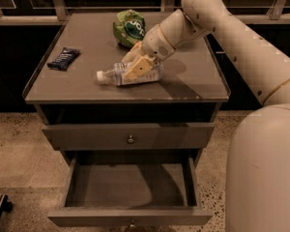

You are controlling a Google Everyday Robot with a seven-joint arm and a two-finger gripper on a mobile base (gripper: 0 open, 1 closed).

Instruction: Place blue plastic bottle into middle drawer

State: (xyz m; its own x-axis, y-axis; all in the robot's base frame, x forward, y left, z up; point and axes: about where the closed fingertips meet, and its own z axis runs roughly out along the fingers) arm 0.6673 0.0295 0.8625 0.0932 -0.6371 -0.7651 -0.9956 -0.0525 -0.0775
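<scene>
Grey laminate covers the top of the low grey cabinet. The small clear plastic water bottle with a white cap and pale blue label lies on its side there, a little toward 6 o'clock of the top's centre. Its long axis runs roughly 9 to 3 o'clock, with the cap at the 9 o'clock end and the base at the 3 o'clock end.

The cream two-finger gripper reaches in from about 2 o'clock on the single cream arm and sits right over the bottle's body, past the middle toward the base. Its wrist trails back toward 2 o'clock, so it crosses the bottle's axis at an angle rather than running along it. Whether it has already clamped the bottle or merely rests against it I cannot tell.

A crumpled green snack bag lies at 12 o'clock of the bottle, near the gripper's back. A dark blue wrapped bar lies well apart at 10 o'clock.

The wide shallow grey middle drawer stands pulled out at 6 o'clock of the bottle, below the shut upper drawer with its round metal knob. I judge the coming move hinges on this: the bottle must be lifted and carried over the cabinet's 6 o'clock edge, then lowered, and its sideways axis already matches the drawer's width.
</scene>
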